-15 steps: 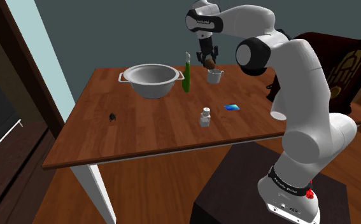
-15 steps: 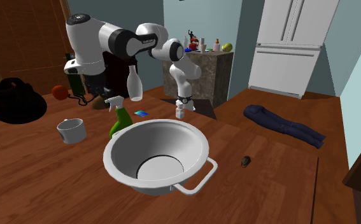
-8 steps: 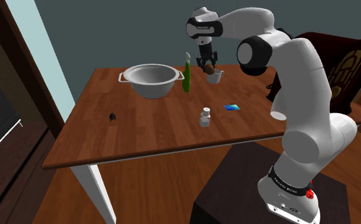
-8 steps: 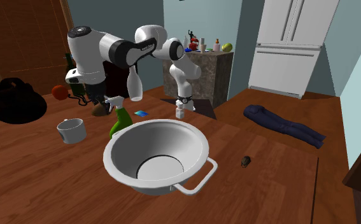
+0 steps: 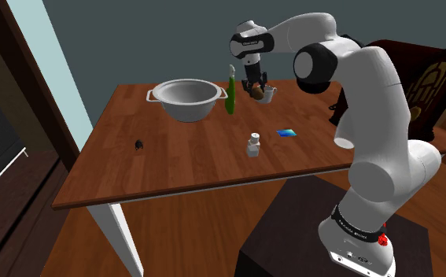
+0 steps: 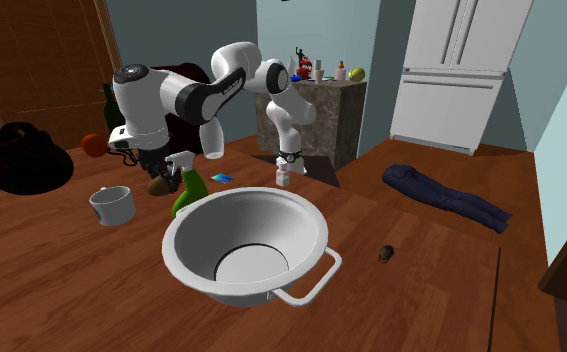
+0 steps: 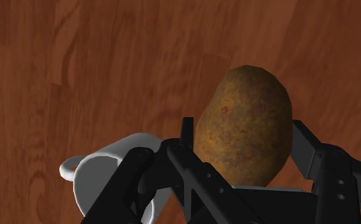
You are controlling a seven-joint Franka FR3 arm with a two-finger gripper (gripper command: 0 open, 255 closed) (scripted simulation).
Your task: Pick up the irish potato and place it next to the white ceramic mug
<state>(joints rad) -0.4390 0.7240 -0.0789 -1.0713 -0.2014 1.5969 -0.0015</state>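
Observation:
A brown potato (image 7: 244, 124) sits clasped between my gripper's (image 7: 242, 137) two black fingers, hanging low over the wooden table (image 7: 109, 57). The white mug (image 7: 102, 184) lies just beside and beneath the gripper, partly hidden by the fingers. In the shoulder view the gripper (image 5: 256, 88) holds the potato (image 5: 256, 92) right beside the mug (image 5: 268, 95), between it and the green spray bottle (image 5: 230, 93). In the second exterior view the potato (image 6: 159, 184) hangs a little above the table, between the mug (image 6: 112, 205) and the spray bottle (image 6: 187, 186).
A large white handled bowl (image 5: 186, 98) stands on the table beside the spray bottle. A small white bottle (image 5: 253, 145), a blue card (image 5: 287, 132) and a tiny dark object (image 5: 138, 144) lie nearer the front. A black bag (image 6: 21, 158) and an orange ball (image 6: 93, 144) are behind the mug.
My gripper has come down with the potato, from above the mug's height to just over the table beside the mug.

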